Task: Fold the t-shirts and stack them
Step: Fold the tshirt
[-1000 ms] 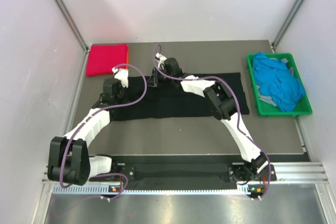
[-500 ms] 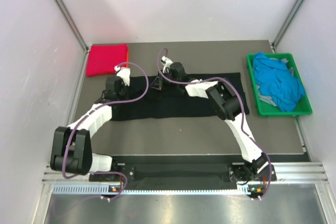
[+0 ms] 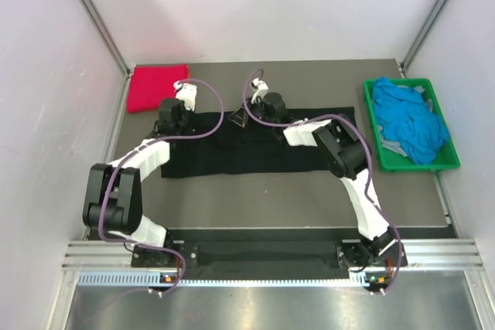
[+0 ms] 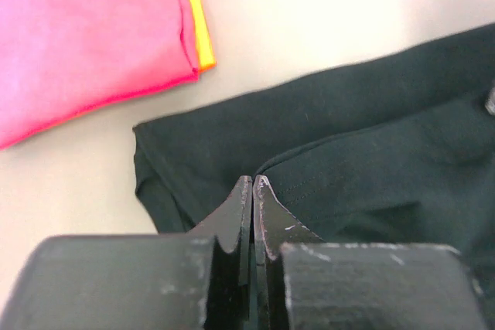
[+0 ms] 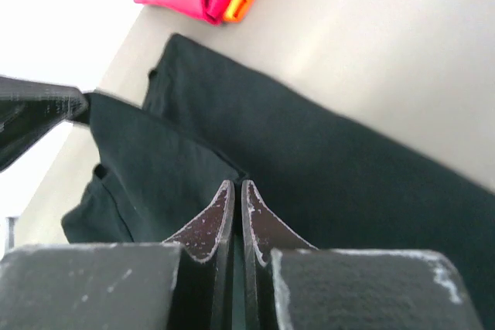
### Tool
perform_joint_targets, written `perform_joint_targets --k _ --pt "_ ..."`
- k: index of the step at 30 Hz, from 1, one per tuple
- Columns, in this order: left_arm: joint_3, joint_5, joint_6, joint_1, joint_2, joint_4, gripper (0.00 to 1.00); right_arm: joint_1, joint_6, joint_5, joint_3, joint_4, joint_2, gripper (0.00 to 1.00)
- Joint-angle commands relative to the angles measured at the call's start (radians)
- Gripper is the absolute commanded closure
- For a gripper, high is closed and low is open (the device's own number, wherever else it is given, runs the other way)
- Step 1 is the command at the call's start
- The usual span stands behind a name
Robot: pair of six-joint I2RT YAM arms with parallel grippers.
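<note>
Black t-shirt [image 3: 255, 156] mid-frame on counter [image 3: 309, 199]; both arms stretched forward, left pincer [image 4: 253, 183] and right pincer [image 5: 236, 185] each clenched on its upper edge.

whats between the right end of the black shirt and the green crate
Nothing lies there. The top external view shows only a narrow bare strip of grey table between the black t-shirt and the green crate.
</note>
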Motion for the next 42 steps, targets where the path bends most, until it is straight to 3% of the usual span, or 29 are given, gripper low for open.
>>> perform_joint_targets --k 1,6,17,22,34,42 --pt "0.039 0.032 0.032 0.009 0.042 0.136 1.00 -0.011 0.011 0.030 -0.052 0.143 -0.081 1.00" --pt "0.026 0.106 0.026 0.020 0.074 0.314 1.00 -0.025 0.029 0.045 -0.121 0.233 -0.101 1.00" --pt "0.094 0.189 0.029 0.028 0.226 0.400 1.00 -0.034 0.035 0.086 -0.194 0.304 -0.124 1.00" --pt "0.076 0.245 0.037 0.035 0.253 0.518 1.00 -0.040 0.030 0.106 -0.212 0.333 -0.130 1.00" --pt "0.069 0.271 0.008 0.057 0.287 0.521 1.00 -0.041 0.007 0.088 -0.217 0.327 -0.125 1.00" --pt "0.126 0.363 -0.027 0.074 0.318 0.407 1.00 -0.041 -0.005 0.054 -0.192 0.281 -0.118 1.00"
